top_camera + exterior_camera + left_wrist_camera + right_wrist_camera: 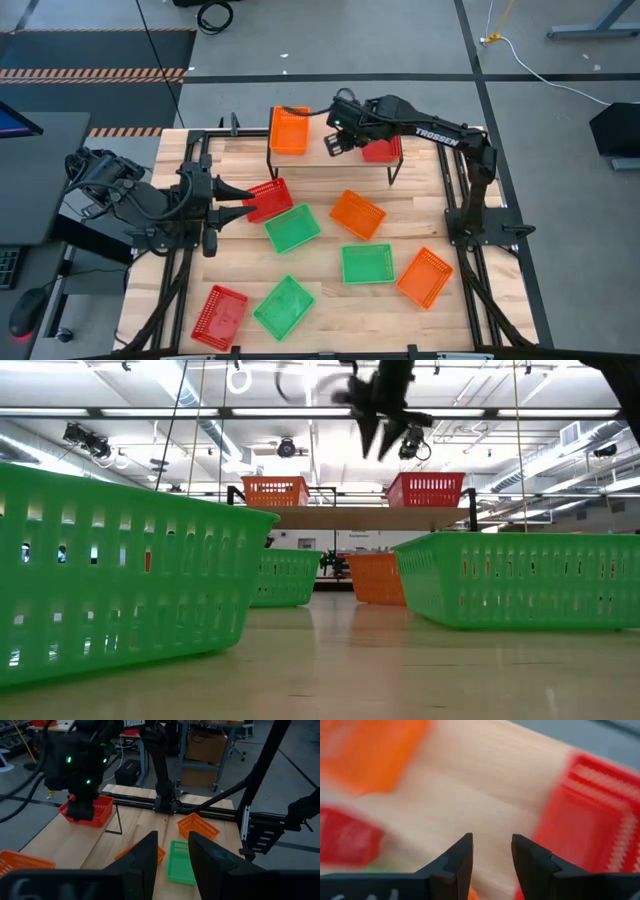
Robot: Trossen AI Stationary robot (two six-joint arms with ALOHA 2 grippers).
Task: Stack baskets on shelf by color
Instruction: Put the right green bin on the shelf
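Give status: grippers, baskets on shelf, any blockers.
Right gripper open, empty, above shelf middle. Left gripper open high above the table. Shelf holds orange basket and red basket. No blockers seen.

Wood-plank bench on grey concrete floor. Black mat with hazard-striped strip beyond the bench's far left corner. Dark desk off the left edge. Yellow cable trails across the floor past the far right corner. Ceiling carries long fluorescent strips and ducting. Metal-legged tables behind, possibly with cardboard boxes beneath.
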